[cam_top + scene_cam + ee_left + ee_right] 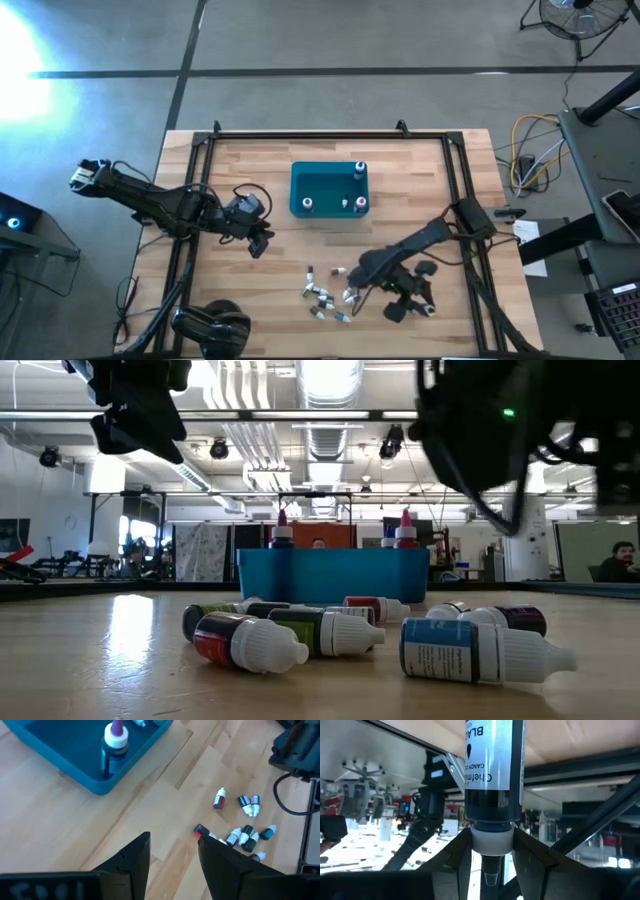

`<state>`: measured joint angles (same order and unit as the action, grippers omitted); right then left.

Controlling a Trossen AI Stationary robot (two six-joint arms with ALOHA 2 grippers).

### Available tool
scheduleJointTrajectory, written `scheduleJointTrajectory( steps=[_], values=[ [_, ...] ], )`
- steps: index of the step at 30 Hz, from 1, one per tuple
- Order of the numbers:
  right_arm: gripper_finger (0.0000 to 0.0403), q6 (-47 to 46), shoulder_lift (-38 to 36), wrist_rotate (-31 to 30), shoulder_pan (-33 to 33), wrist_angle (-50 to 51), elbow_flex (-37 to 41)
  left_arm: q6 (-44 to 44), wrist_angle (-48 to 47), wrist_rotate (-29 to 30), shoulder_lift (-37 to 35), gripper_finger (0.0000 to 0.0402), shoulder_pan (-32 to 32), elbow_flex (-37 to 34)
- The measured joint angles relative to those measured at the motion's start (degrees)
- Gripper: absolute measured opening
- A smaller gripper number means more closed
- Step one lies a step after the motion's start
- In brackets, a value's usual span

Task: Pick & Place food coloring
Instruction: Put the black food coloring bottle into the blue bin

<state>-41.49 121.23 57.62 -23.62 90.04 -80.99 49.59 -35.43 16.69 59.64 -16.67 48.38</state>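
Fingers, right [491, 855]: pinching a black food-coloring bottle [492, 775] at its neck, lower right of the high view. Fingers, left [172, 855]: spread, idle, centre-left. Counter [250, 300]. Teal bin [305, 185]: destination; carry bottle level. Loose bottles [325, 295]: bottom centre.

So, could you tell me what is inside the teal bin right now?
Three food coloring bottles stand upright inside the teal bin: one at a far corner, two along the near wall. The low view's bin wall hides their bodies.
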Motion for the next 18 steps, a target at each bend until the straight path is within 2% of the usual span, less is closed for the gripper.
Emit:
scheduleJointTrajectory(
  steps=[9, 18],
  values=[
    [0.0144, 1.62, 0.00, 2.90, -1.35, -1.21, 4.59, -1.62, 2.04, 0.00, 0.00, 0.0142, 0.00, 0.00],
    [0.0173, 1.33, 0.00, 0.75, -1.39, -3.34, 4.29, -1.86, 2.04, -0.02, 0.00, 0.0142, 0.00, 0.00]
  ],
)
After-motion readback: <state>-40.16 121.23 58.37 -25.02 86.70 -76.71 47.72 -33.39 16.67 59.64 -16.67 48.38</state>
